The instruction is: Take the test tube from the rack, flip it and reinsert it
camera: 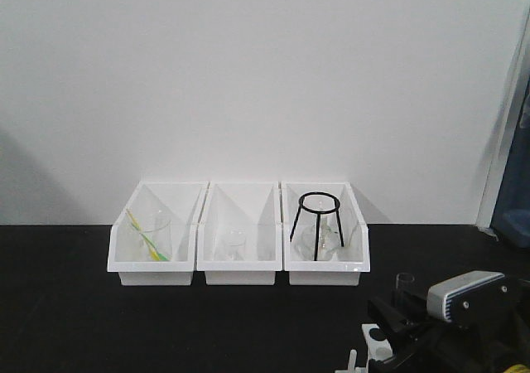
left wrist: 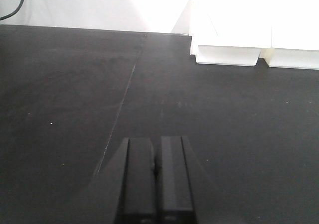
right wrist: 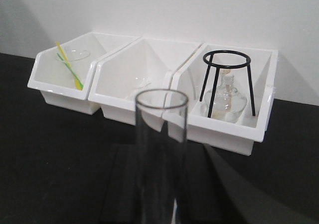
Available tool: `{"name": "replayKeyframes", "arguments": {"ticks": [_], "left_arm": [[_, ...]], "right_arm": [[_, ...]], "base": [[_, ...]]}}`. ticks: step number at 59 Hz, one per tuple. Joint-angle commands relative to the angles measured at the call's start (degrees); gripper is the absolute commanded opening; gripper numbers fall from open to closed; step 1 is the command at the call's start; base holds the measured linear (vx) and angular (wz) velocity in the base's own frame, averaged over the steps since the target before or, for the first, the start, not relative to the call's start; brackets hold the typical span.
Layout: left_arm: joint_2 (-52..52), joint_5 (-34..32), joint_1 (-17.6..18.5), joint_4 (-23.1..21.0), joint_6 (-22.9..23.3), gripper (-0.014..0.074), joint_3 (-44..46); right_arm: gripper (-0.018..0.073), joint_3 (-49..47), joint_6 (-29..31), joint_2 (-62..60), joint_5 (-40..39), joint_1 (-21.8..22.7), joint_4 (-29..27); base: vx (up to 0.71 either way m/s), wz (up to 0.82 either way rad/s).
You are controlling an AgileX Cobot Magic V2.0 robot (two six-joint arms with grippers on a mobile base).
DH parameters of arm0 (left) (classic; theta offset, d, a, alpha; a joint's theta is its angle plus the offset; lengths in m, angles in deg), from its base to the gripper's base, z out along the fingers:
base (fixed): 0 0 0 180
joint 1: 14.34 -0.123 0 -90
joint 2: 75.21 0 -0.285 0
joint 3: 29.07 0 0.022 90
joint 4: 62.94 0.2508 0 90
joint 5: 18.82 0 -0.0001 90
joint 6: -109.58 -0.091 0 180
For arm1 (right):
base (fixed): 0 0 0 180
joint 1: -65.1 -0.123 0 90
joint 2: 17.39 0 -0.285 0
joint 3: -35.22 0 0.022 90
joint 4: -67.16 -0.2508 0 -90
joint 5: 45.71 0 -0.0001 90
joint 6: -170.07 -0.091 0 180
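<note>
The test tube stands upright with its round open mouth up, between the two black fingers of my right gripper, which is shut on it. In the front view the test tube rises above the right gripper at the bottom right. Just below and left of it sits the white rack, mostly cut off by the frame edge. My left gripper hangs shut and empty over bare black table.
Three white bins stand in a row by the wall. The left bin holds a beaker with a yellow-green rod. A small beaker sits in the middle bin. The right bin holds a black ring tripod and a glass lamp.
</note>
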Motion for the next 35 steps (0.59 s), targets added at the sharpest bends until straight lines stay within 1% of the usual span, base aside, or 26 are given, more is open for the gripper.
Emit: {"name": "replayKeyframes", "arguments": {"ticks": [1,5,11,22,28,35], "left_arm": [[0.74,-4.96,0.40,-0.18,-0.01,-0.0006,0.01],[0.74,-4.96,0.40,-0.18,-0.01,-0.0006,0.01],[0.74,-4.96,0.40,-0.18,-0.01,-0.0006,0.01],[0.74,-4.96,0.40,-0.18,-0.01,-0.0006,0.01],[0.74,-4.96,0.40,-0.18,-0.01,-0.0006,0.01],[0.74,-4.96,0.40,-0.18,-0.01,-0.0006,0.01]], "right_arm": [[0.0155,1.14,0.03,-0.35,-10.06,-0.02,-0.45],[0.0155,3.66,0.84,0.75,-13.30,-0.02,-1.28],[0.0155,5.91,3.84,2.69,-15.96,-0.02,-1.22],[0.0165,7.32,3.19,5.39,-17.40,-0.02,0.34],[0.0202,7.39,3.14,6.51,-16.89,-0.02,0.34],[0.0295,7.39,3.12,6.78,-17.39,-0.02,0.34]], "base": [[0.00,0.00],[0.00,0.00],[0.00,0.00],[0.00,0.00],[0.00,0.00],[0.00,0.00]]}}
